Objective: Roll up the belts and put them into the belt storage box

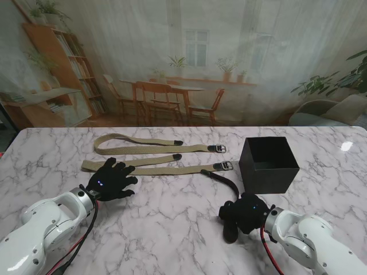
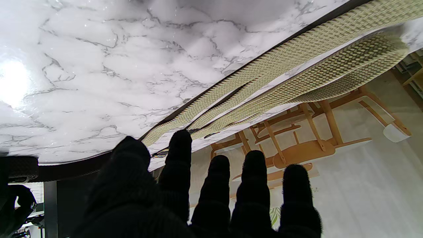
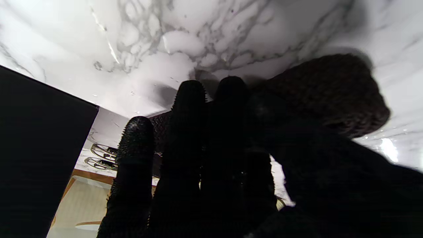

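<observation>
The left hand (image 1: pixel 112 180) hovered spread above the bench (image 1: pixel 172 229), holding nothing, fingertips by the near tan belt (image 1: pixel 155 167); a second tan belt (image 1: pixel 150 145) lay beyond. The right hand (image 1: pixel 243 215) clutched a dark belt (image 1: pixel 223 179), partly coiled, beside the black box (image 1: pixel 268 164). Rolling well probably meant keeping the turns tight before lifting.

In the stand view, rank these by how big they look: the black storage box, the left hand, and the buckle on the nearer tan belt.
1. Black storage box, clearly largest.
2. Left hand, smaller, though it sits nearer the camera, which flatters it.
3. Buckle on the nearer tan belt, by far the smallest.
</observation>
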### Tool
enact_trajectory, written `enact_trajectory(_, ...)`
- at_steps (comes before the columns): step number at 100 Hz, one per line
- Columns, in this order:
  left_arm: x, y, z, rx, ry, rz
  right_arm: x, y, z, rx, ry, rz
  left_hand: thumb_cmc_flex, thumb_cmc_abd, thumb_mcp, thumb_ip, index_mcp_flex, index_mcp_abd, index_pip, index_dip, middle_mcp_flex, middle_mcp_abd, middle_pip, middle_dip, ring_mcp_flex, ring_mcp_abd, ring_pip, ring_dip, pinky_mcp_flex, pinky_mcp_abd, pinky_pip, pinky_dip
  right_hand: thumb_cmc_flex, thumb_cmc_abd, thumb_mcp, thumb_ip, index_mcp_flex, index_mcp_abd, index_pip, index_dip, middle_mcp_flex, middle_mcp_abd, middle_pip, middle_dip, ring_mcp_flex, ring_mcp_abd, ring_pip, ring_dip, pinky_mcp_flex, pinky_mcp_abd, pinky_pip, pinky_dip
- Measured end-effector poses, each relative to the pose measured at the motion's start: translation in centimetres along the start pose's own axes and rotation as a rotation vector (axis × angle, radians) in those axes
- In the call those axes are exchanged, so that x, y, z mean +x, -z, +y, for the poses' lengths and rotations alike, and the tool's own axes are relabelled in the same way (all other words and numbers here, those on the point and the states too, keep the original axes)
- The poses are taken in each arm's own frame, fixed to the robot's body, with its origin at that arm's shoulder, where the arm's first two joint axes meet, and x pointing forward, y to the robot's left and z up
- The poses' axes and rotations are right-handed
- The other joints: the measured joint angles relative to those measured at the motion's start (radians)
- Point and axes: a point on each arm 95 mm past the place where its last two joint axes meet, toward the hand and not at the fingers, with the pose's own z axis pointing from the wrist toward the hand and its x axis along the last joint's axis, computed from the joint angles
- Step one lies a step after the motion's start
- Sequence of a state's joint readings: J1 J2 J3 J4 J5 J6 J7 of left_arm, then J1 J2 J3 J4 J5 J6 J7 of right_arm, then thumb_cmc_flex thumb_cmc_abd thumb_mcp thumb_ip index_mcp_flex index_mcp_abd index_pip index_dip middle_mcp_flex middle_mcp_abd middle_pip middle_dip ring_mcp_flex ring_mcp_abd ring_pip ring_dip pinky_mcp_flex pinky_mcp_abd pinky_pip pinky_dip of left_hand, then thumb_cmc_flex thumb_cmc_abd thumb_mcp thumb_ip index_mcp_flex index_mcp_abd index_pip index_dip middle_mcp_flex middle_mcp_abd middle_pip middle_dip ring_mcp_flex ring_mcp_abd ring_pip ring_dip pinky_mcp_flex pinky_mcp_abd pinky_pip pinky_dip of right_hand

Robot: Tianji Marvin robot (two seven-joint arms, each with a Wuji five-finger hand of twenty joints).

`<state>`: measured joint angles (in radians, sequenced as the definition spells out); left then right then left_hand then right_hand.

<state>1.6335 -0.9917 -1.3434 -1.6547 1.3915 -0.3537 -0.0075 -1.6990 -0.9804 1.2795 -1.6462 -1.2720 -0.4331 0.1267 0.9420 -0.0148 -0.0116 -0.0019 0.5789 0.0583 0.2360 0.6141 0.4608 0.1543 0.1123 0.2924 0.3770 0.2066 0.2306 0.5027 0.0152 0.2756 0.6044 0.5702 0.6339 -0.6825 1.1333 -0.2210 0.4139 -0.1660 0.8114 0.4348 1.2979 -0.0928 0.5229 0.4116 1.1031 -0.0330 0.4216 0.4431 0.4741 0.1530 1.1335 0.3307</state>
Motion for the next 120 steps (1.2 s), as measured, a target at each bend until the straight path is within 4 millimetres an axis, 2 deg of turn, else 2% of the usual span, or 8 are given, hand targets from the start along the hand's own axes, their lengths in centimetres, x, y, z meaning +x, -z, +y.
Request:
enact_trajectory(13, 0.0, 0.0, 0.0, 0.000, 0.000, 0.000, 0.3, -0.1, 0.0, 0.017, -0.012, -0.022, 0.000, 0.000, 0.000, 0.000, 0.000, 0.000, 0.000, 0.000, 0.000, 0.000, 0.000, 0.000, 0.000, 0.000, 0.000, 0.000, 0.000, 0.000, 0.000, 0.000, 0.001, 0.036, -0.035, -0.003, 0.001, -0.099, 0.035, 0.015, -0.132, 0.067, 0.115, 0.132, -0.063, 0.068, 0.001, 0.050, -0.044, 0.060, 0.002, 0.048)
enact_trajectory(20, 0.0, 0.0, 0.0, 0.000, 0.000, 0.000, 0.4, -0.1, 0.0, 0.029, -0.014, -0.030, 0.000, 0.000, 0.000, 0.000, 0.000, 0.000, 0.000, 0.000, 0.000, 0.000, 0.000, 0.000, 0.000, 0.000, 0.000, 0.000, 0.000, 0.000, 0.000, 0.000, 0.003, 0.048, -0.035, 0.007, 0.001, -0.163, 0.008, 0.029, -0.306, 0.145, 0.173, 0.139, -0.132, 0.077, 0.025, 0.061, -0.049, 0.084, 0.002, 0.072)
enact_trajectory(31, 0.0, 0.0, 0.0, 0.000, 0.001, -0.001, 0.6, -0.1, 0.0, 0.029, -0.015, -0.026, 0.000, 0.000, 0.000, 0.000, 0.000, 0.000, 0.000, 0.000, 0.000, 0.000, 0.000, 0.000, 0.000, 0.000, 0.000, 0.000, 0.000, 0.000, 0.000, 0.000, 0.005, 0.058, -0.025, 0.024, 0.001, -0.232, -0.003, 0.051, -0.546, 0.231, 0.173, 0.040, -0.255, 0.089, 0.026, 0.055, -0.069, 0.139, -0.001, 0.094)
enact_trajectory(40, 0.0, 0.0, 0.0, 0.000, 0.001, -0.001, 0.7, -0.1, 0.0, 0.032, -0.025, -0.023, 0.000, 0.000, 0.000, 0.000, 0.000, 0.000, 0.000, 0.000, 0.000, 0.000, 0.000, 0.000, 0.000, 0.000, 0.000, 0.000, 0.000, 0.000, 0.000, 0.000, 0.005, 0.056, -0.025, 0.027, 0.038, -0.235, -0.004, -0.012, -0.719, 0.330, 0.134, -0.048, -0.367, 0.139, -0.035, -0.052, -0.088, 0.196, -0.041, 0.095)
enact_trajectory(50, 0.0, 0.0, 0.1, -0.001, 0.001, -0.001, 0.8, -0.1, 0.1, 0.041, -0.036, -0.020, 0.000, 0.000, 0.000, 0.000, 0.000, 0.000, 0.000, 0.000, 0.000, 0.000, 0.000, 0.000, 0.000, 0.000, 0.000, 0.000, 0.000, 0.000, 0.000, 0.000, 0.001, 0.022, -0.024, 0.024, 0.094, -0.235, -0.004, -0.096, -0.906, 0.417, -0.037, -0.137, -0.429, 0.184, -0.131, -0.147, -0.110, 0.237, -0.101, 0.062)
enact_trajectory(70, 0.0, 0.0, 0.1, -0.001, 0.002, -0.001, 1.1, -0.2, 0.1, 0.045, -0.088, -0.037, 0.000, 0.000, 0.000, 0.000, 0.000, 0.000, 0.000, 0.000, 0.000, 0.000, 0.000, 0.000, 0.000, 0.000, 0.000, 0.000, 0.000, 0.000, 0.000, 0.000, -0.036, -0.039, -0.028, 0.000, 0.174, -0.198, -0.004, -0.173, -1.080, 0.445, -0.122, -0.181, -0.528, 0.270, -0.210, -0.249, -0.148, 0.295, -0.157, -0.049)
enact_trajectory(103, 0.0, 0.0, 0.1, -0.002, 0.002, -0.001, 1.1, -0.5, 0.0, 0.027, -0.111, -0.113, 0.000, 0.000, 0.000, 0.000, 0.000, 0.000, 0.001, 0.000, 0.000, 0.000, 0.000, 0.000, 0.000, 0.000, 0.000, 0.000, 0.000, 0.000, -0.004, 0.000, -0.088, -0.057, -0.043, -0.038, 0.203, -0.171, -0.003, -0.186, -1.089, 0.428, -0.123, -0.191, -0.558, 0.284, -0.223, -0.265, -0.185, 0.308, -0.194, -0.098)
enact_trajectory(120, 0.0, 0.0, 0.2, -0.003, 0.003, -0.001, 0.6, -0.7, -0.3, 0.002, -0.122, -0.218, 0.000, 0.000, 0.000, 0.000, 0.000, 0.000, 0.001, 0.000, 0.000, 0.000, 0.000, 0.000, 0.000, 0.000, 0.000, 0.000, 0.000, 0.000, -0.011, 0.000, -0.088, -0.055, -0.056, -0.039, 0.203, -0.101, 0.036, -0.186, -1.064, 0.428, -0.107, -0.182, -0.555, 0.283, -0.223, -0.265, -0.177, 0.308, -0.183, -0.098)
